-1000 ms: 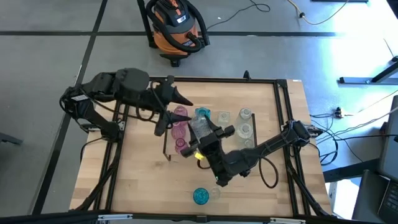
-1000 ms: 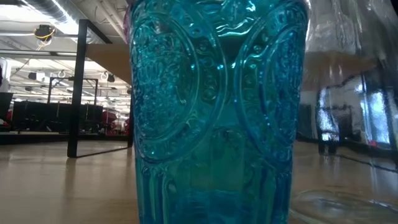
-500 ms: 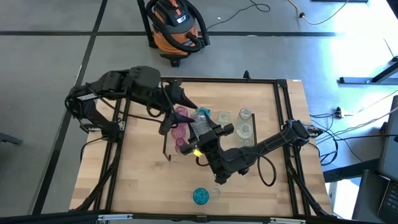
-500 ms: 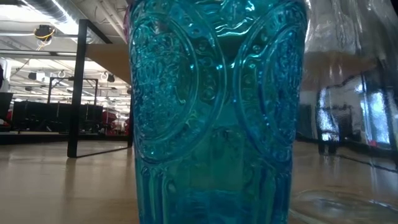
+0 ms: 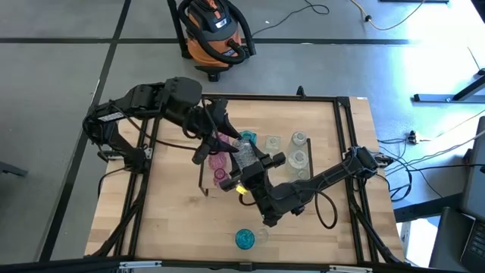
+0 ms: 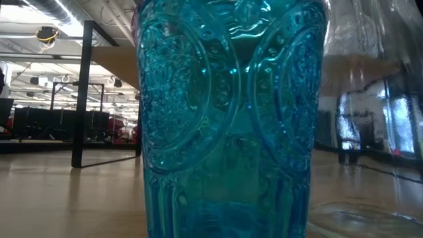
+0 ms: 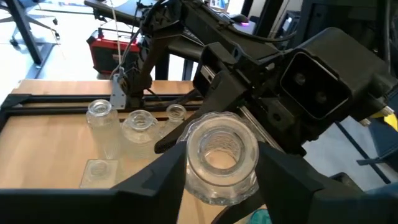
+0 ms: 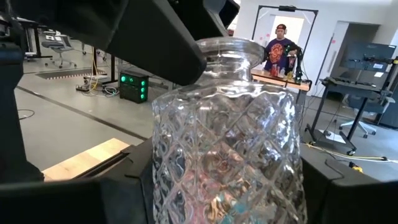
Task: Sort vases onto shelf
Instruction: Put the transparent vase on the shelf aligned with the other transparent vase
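My right gripper [image 5: 247, 159] is shut on a clear cut-glass vase [image 5: 243, 150] and holds it above the shelf [image 5: 282, 152]. My left gripper [image 5: 232, 142] comes from the far left and is closing on that vase's neck. The left wrist view looks into the vase's mouth [image 7: 221, 149], which lies between the left fingers. Pink vases [image 5: 220, 159], a teal one [image 5: 247, 137] and clear ones [image 5: 298, 139] stand on the shelf. Another teal vase [image 5: 244, 240] stands near the table's near edge and fills the low view [image 6: 231, 119]. My left gripper has the clear vase's neck, just below the rim [image 7: 189, 168], between its two fingers. The fingers come slanting down from the far left, along the vase's length. The vase is clear of the shelf. My right gripper pinches the vase's diamond-cut body [image 8: 163, 168] between its two fingers, level, from the table's right. The vase is lifted clear and tilted, its mouth toward the left arm.
A small clear vase [image 5: 262, 235] stands beside the near teal one. An orange shop vacuum [image 5: 216, 34] sits on the floor beyond the far edge. Black frame rails [image 5: 348, 152] run along the table's sides. A person [image 8: 278, 46] stands far off in the room.
My left gripper has moved toward the table's right and near side and a little down, up to the clear vase in my right gripper, and its wrist has turned. The vase has kept still.
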Motion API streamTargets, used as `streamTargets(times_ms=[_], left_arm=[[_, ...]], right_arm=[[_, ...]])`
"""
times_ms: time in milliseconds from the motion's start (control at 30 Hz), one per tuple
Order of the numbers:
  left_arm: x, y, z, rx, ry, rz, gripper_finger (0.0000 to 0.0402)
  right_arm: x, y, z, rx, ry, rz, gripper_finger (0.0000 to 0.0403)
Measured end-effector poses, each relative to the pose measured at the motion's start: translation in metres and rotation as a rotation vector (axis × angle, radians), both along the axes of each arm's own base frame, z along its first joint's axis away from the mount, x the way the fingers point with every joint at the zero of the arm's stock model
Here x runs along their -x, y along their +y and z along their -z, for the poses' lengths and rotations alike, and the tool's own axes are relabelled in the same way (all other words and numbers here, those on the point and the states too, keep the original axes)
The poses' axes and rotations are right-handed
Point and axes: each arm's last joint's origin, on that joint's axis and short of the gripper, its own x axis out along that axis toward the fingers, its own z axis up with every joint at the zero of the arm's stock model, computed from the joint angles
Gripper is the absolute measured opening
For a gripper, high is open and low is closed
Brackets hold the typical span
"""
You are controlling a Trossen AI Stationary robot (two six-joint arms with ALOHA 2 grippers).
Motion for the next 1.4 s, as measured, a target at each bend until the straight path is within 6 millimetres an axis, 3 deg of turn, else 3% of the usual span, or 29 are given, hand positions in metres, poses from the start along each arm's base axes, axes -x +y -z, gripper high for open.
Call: streamTargets(times_ms=[100,567,733,833,1200,1400], left_arm=[[0.000,0.003,0.000,0.009,0.001,0.015,0.0143],[0.000,0.005,0.000,-0.001,-0.004,0.030,0.0141],[-0.004,0.005,0.004,-0.004,0.012,0.024,0.0141],[-0.004,0.005,0.004,-0.006,0.011,0.020,0.0141],[-0.002,0.005,0.003,-0.030,0.007,-0.001,0.0141],[-0.002,-0.003,0.002,-0.094,-0.012,-0.007,0.0140]], right_arm=[[0.000,0.000,0.000,-0.003,-0.003,0.002,0.0218],[0.000,-0.002,-0.001,0.000,-0.004,-0.001,0.0220],[-0.001,-0.003,-0.002,0.004,-0.012,-0.017,0.0318],[-0.001,-0.003,-0.003,-0.003,-0.027,-0.018,0.0338],[0.001,-0.006,-0.006,-0.017,-0.027,0.019,0.0249],[0.008,-0.009,-0.018,-0.006,-0.010,0.016,0.0245]])
